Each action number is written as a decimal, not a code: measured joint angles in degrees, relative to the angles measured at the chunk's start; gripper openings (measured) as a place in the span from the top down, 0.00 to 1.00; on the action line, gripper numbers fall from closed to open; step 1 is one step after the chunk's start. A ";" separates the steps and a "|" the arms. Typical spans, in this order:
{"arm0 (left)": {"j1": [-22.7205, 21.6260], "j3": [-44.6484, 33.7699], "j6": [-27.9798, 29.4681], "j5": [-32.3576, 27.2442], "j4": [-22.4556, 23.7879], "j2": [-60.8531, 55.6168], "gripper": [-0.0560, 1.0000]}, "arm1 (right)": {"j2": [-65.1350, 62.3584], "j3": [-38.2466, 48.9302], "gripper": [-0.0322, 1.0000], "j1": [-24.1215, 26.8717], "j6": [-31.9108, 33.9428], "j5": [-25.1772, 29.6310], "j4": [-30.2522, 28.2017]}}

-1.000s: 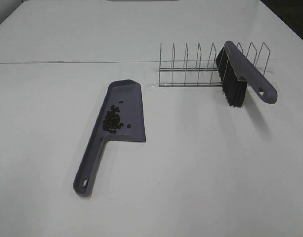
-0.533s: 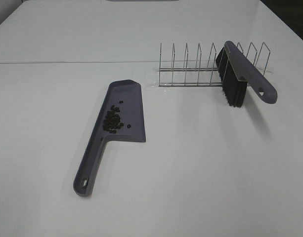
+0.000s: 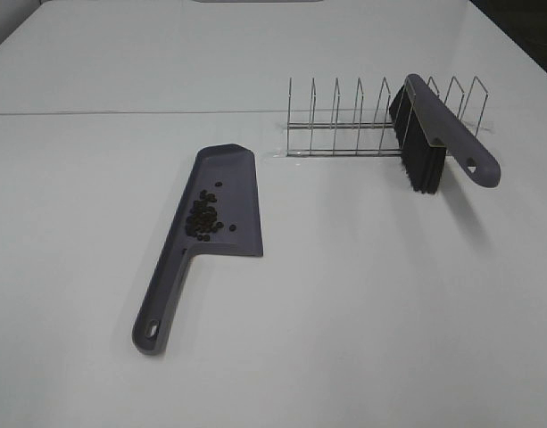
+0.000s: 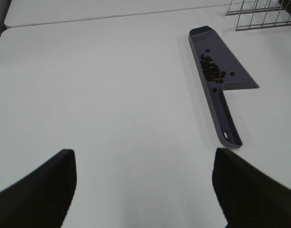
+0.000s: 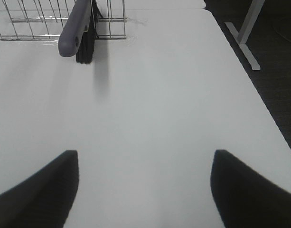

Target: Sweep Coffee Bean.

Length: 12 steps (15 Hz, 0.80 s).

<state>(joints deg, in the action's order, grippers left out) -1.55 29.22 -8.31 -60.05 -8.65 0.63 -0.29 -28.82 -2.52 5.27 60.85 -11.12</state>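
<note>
A cluster of dark coffee beans (image 3: 203, 219) lies inside the grey-purple dustpan (image 3: 228, 192), which rests flat on the white table with its handle (image 3: 161, 299) toward the front. The beans (image 4: 211, 71) and dustpan (image 4: 226, 71) also show in the left wrist view. A grey-purple brush (image 3: 434, 134) with black bristles leans in the wire rack (image 3: 362, 120); it also shows in the right wrist view (image 5: 81, 28). My left gripper (image 4: 145, 190) is open and empty, well short of the dustpan. My right gripper (image 5: 145, 190) is open and empty, short of the brush. Neither arm shows in the exterior view.
The wire rack (image 5: 36, 19) stands at the back right of the table. The table's right edge (image 5: 249, 90) drops to a dark floor with a white table leg (image 5: 247, 33). A seam (image 3: 121, 113) runs across the table behind the dustpan.
</note>
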 joint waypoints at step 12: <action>1.83 -0.06 0.00 0.00 -0.06 -0.92 0.24 | 0.00 0.00 0.25 0.00 0.00 0.00 0.00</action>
<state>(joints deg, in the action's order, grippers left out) 0.29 29.16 -8.31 -60.05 -8.71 -0.29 -0.29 -28.82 -2.52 5.27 60.85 -11.12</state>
